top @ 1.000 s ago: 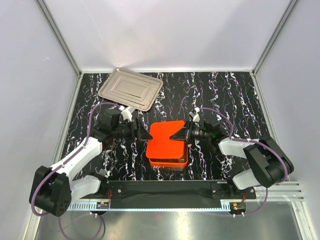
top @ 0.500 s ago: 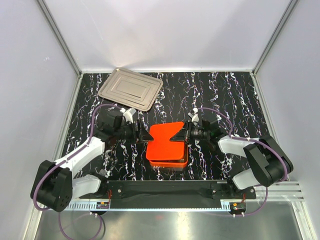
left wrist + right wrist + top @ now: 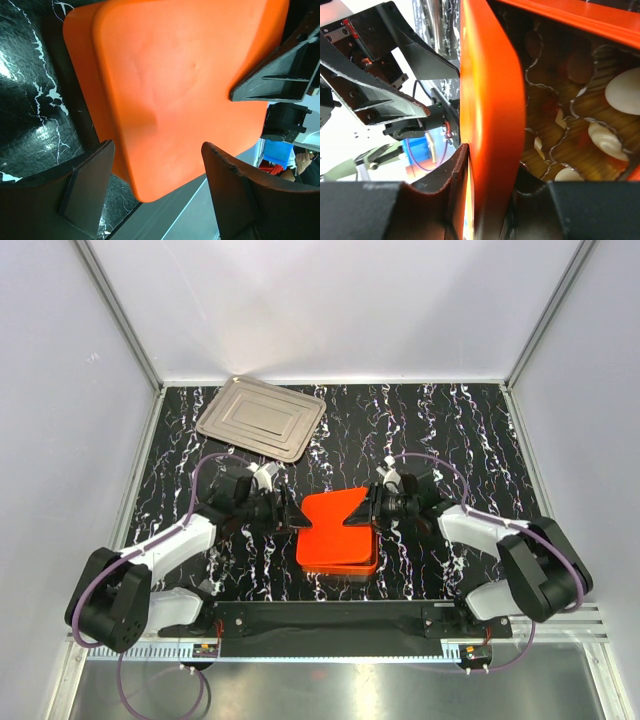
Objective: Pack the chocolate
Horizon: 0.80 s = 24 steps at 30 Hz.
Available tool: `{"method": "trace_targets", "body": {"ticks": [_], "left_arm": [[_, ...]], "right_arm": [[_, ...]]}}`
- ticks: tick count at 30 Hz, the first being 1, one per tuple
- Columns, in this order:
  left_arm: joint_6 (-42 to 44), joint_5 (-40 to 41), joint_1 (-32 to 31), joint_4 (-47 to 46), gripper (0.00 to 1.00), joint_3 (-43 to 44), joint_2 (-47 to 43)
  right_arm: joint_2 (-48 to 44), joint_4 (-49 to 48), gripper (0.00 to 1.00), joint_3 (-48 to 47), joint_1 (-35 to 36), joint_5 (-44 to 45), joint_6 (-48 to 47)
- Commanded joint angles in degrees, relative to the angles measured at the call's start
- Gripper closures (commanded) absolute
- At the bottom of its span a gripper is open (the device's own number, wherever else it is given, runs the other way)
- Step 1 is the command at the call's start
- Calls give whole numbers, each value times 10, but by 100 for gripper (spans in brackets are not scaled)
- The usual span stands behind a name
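1. Opens right gripper around the one orange lid's edge.
2. Holds left gripper apart around lid's corner.
3. Shows at least four cream pieces of chocolate in one orange box, beside right gripper.

Left wrist view:
- Orange lid fills most of frame, smooth top face toward camera.
- Left gripper: jaws wide apart, lid's near corner between them; contact not discernible.
- Black marble table visible at left, under the lid.
- Right gripper's finger overlaps lid's far edge, upper right.
- Blue object at right, blurred, unidentified.
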<state>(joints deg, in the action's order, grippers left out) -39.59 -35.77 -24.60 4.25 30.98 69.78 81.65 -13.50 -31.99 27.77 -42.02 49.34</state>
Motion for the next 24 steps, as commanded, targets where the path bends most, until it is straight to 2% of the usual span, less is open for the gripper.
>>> {"method": "trace_targets", "body": {"ticks": [1, 7, 13, 17, 24], "left_arm": [[-3, 0, -5, -32, 25, 2, -3], [-7, 7, -16, -34, 25, 12, 2], [-6, 20, -24, -28, 25, 18, 11], [0, 27, -27, -15, 26, 29, 13], [2, 28, -38, -30, 26, 43, 30]], "right_arm": [[-46, 89, 68, -37, 2, 45, -56], [-86, 222, 60, -69, 3, 114, -109], [-109, 283, 55, -81, 3, 167, -131], [-126, 328, 55, -91, 3, 229, -139], [-151, 380, 53, -100, 3, 274, -144]]}}
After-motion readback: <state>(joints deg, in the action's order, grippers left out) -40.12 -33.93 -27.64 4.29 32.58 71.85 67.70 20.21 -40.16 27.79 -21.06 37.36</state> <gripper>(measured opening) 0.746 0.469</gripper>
